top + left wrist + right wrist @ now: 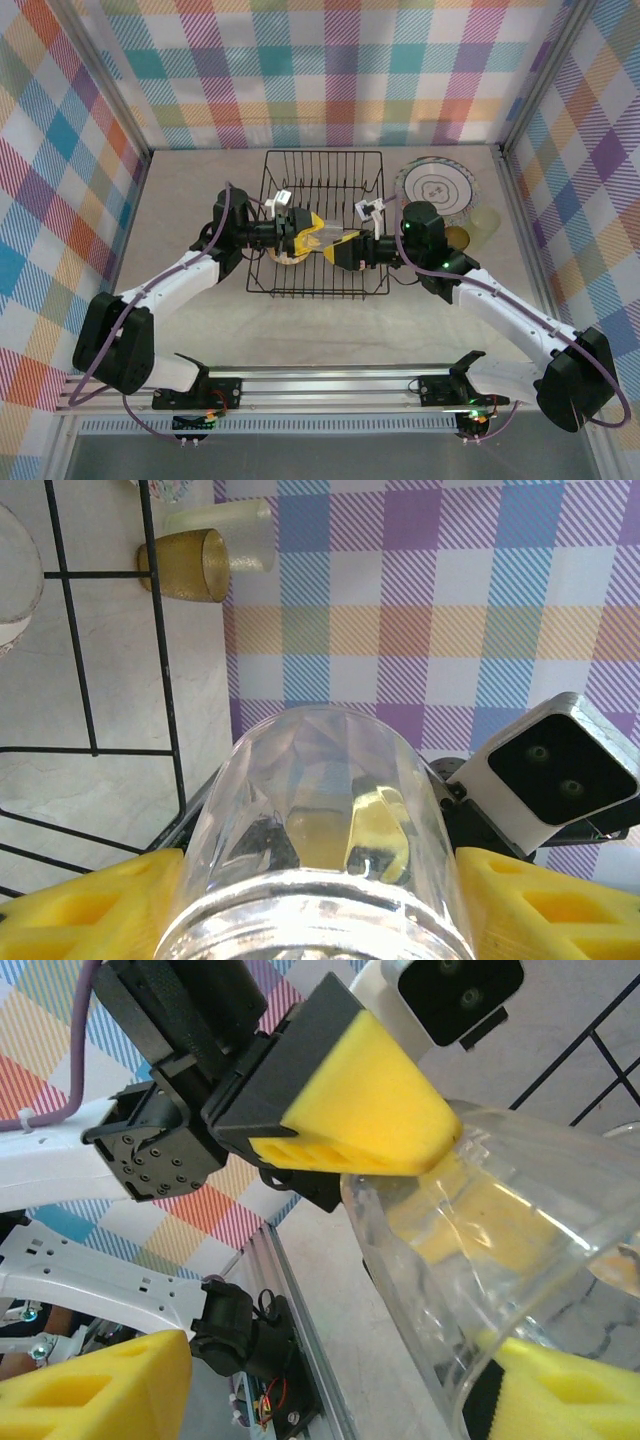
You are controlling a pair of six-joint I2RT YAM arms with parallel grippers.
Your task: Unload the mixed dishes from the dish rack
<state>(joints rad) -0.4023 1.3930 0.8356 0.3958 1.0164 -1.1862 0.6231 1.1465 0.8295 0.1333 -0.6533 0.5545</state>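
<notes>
Over the middle of the dish rack point(320, 175), both grippers tip to tip, above the wires. Left gripper point(303, 238) clamped on a clear cup point(320, 820), yellow fingers point(90, 905) pressed against its two sides, cup held sideways in the air and pointing toward the other arm. Right gripper point(335, 1390) facing it from the opposite side, fingers point(100, 1390) spread on either side of the cup's open end: one finger at or just behind the glass, the other apart from it with a plain gap, so no hold there. On the table point(200, 200) just right of the rack, a cream plate with a dark line pattern point(435, 188). Near it, an amber cup point(458, 238) and a pale-green cup point(485, 220) side by side, outside the wires.
</notes>
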